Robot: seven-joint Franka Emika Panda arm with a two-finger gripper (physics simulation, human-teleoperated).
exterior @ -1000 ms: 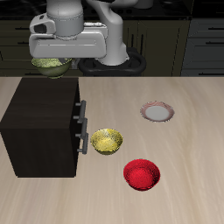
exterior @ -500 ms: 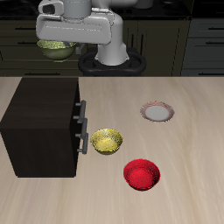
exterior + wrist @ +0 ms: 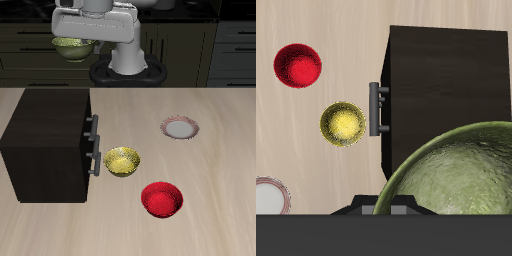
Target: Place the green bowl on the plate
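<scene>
The green bowl (image 3: 72,47) hangs high in the air, held by my gripper (image 3: 73,38), above the back of the dark cabinet (image 3: 50,145). It fills much of the wrist view (image 3: 456,175), olive with a patterned inside. The finger tips show by the bowl's rim at the bottom of the wrist view. The plate (image 3: 180,127), pale with a reddish-brown scalloped rim, lies on the table well away from the bowl, beyond the cabinet's drawer side; a sliver of it shows in the wrist view (image 3: 270,196).
A yellow bowl (image 3: 122,161) sits beside the cabinet's handles (image 3: 96,145); it also shows in the wrist view (image 3: 344,122). A red bowl (image 3: 161,199) lies nearer the table's front edge, seen in the wrist view too (image 3: 297,65).
My gripper has carried the green bowl upward and sideways toward the plate's side, rising further above the cabinet. Nothing on the table has moved.
</scene>
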